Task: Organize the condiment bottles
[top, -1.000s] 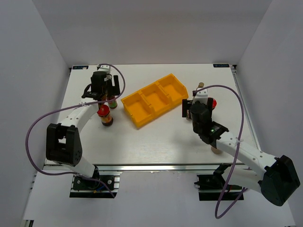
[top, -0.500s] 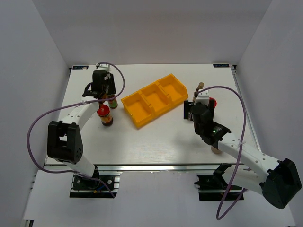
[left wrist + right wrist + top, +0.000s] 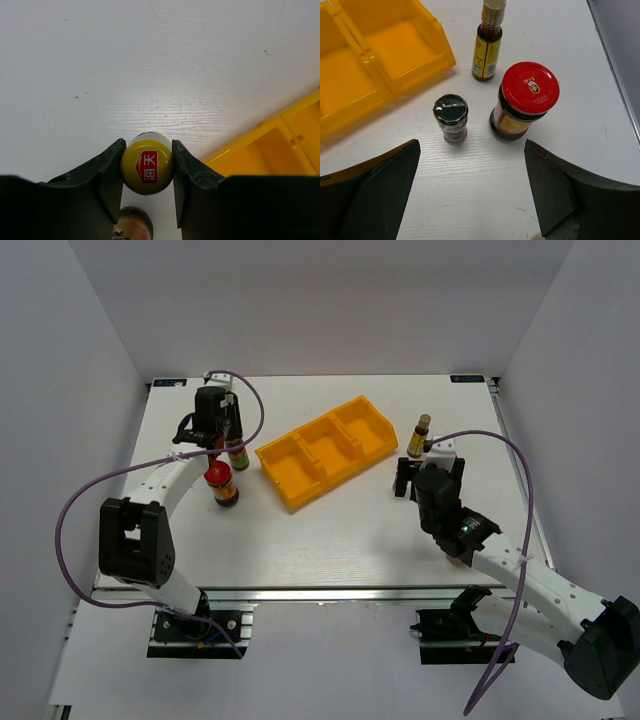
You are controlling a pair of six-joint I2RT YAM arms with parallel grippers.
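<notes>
Backing toward the near edge of the table (image 3: pixel 330 540), the right gripper (image 3: pixel 470 150) has uncovered the slim bottle (image 3: pixel 489 42), which stands cap up, right of the yellow tray (image 3: pixel 425 75). That gripper's jaws are wide; the dark-lidded jar (image 3: pixel 451 117) and red-lidded jar (image 3: pixel 525 100) stand apart, bare table around. Left of the tray, the left gripper (image 3: pixel 147 145) clamps the upright sauce bottle (image 3: pixel 147 164).

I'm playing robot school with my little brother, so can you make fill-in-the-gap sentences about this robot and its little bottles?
The left end effector is shut on a small bottle with a round ____ cap.
The yellow plastic tray has ____ compartments.
Beside the small black-lidded jar stands a dark glass jar with a ____ lid.
The right end effector hovers with its jaws ____.
Missing words: yellow, three, red, open.
</notes>
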